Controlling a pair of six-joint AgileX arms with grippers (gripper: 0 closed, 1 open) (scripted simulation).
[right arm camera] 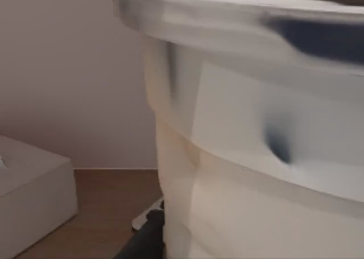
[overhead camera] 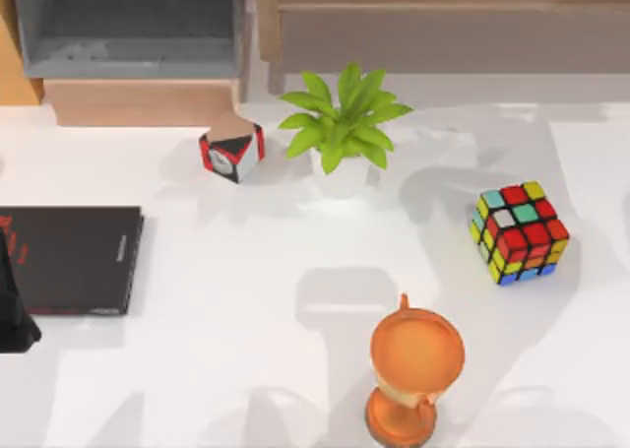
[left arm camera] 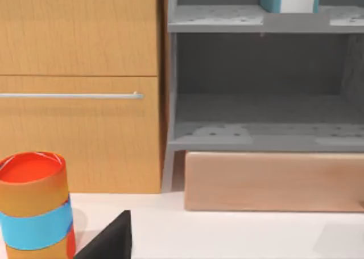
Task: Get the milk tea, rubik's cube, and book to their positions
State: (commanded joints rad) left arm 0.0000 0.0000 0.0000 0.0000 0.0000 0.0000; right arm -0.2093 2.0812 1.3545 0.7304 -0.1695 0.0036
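The white table (overhead camera: 246, 369) is brightly and evenly lit, and broad soft grey shadows are cast across it. The pale cup (right arm camera: 256, 156) in the right wrist view is smeared by blur.

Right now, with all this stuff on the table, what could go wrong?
The rubik's cube has a potted plant and a tall orange goblet nearby; an arm reaching for it might knock either over. The right wrist view has a pale cup very close, so a tilt might tip it. In the left wrist view, an orange and blue can stands close and could get bumped.
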